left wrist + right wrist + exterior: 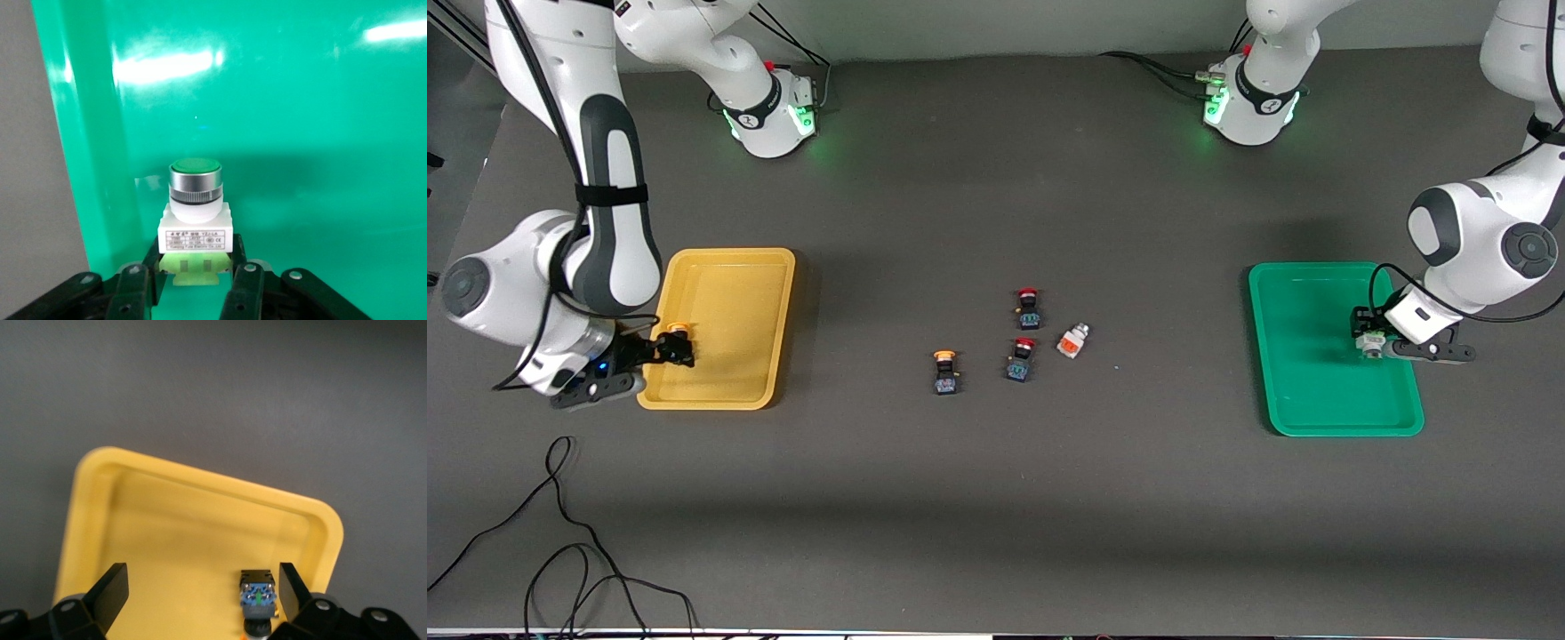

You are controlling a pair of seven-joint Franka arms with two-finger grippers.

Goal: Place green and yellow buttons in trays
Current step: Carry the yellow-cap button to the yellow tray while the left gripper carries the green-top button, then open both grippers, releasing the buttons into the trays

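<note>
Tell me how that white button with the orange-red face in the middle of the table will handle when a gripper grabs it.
The white button lies tilted on its side, so it may roll or pivot on its round collar if nudged. Its blocky body looks rigid, giving flat sides to pinch. It seems small and probably light, so a glancing finger could knock it toward the red-capped switch beside it.
</note>
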